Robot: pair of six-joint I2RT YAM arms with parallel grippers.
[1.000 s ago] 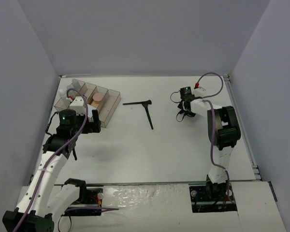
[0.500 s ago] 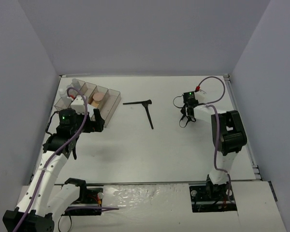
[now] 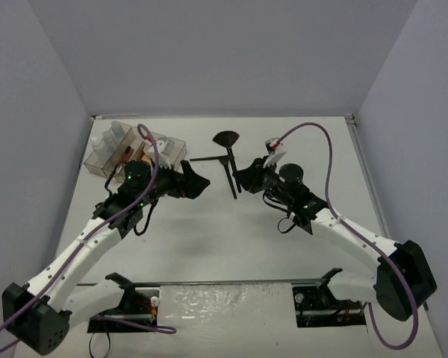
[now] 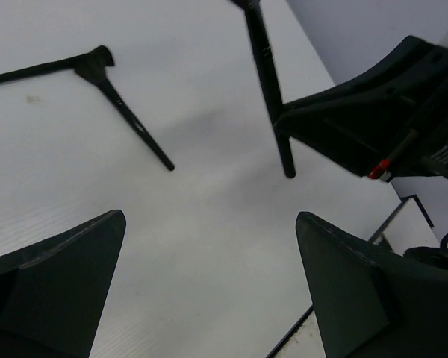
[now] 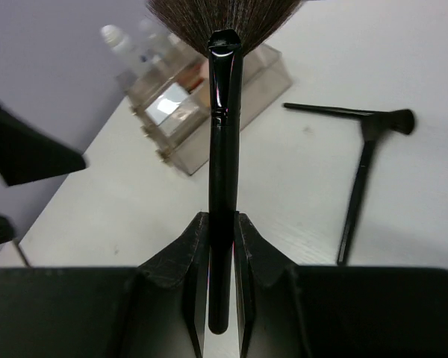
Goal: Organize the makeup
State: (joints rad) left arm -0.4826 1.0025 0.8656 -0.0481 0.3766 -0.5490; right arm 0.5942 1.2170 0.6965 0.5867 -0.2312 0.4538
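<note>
Fingers (image 5: 181,261) of the right gripper (image 5: 222,218) pinch a black fan brush (image 5: 225,112) by its handle end. Its long axis runs straight away from the wrist, the bristles cropped at the top. The left gripper (image 4: 209,220) hangs spread wide; beyond, the organizer tray (image 5: 272,74) shows only blurred contents.

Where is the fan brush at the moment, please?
In the top view, the fan brush is clamped in the right gripper near the middle of the table, above the two thin brushes lying there, right of the clear tray.

No legible text, label, brand, number or sign is found in any view; nothing can be read.
</note>
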